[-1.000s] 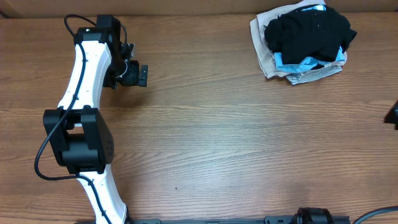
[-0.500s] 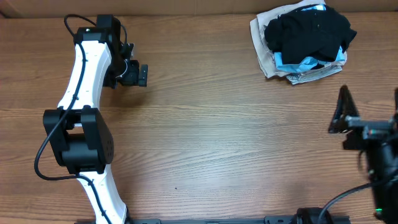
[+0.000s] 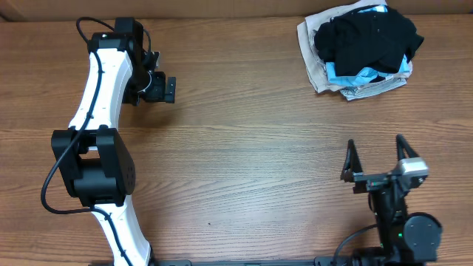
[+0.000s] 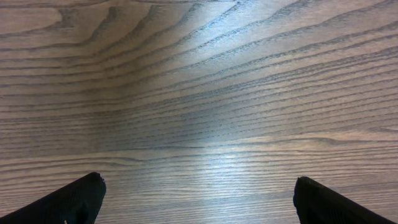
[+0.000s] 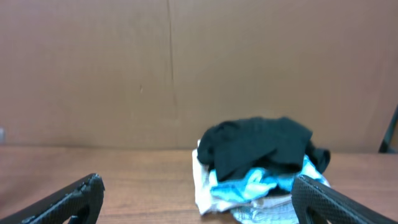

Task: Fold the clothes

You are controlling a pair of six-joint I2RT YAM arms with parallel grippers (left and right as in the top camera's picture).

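You're in a robotics lab: brown wood-grain counter [image 3: 251,148], plain brown cardboard wall [image 5: 93,74] behind it, white-and-black robot arm [image 3: 102,89] mounted at it.

Plain wood table [image 3: 251,148], brown, grain running side to side. Up in the far right corner, a bunched light blue cloth [image 3: 362,76] touching a crumpled cream cloth [image 3: 313,70]. Behind the far edge, brown cardboard wall [image 5: 93,74] with a thin vertical seam.

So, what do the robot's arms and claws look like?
The left arm has white shells, black joints and a loose black cable. The right arm looks black. The left claw and right claw have slim, pointed black fingers.
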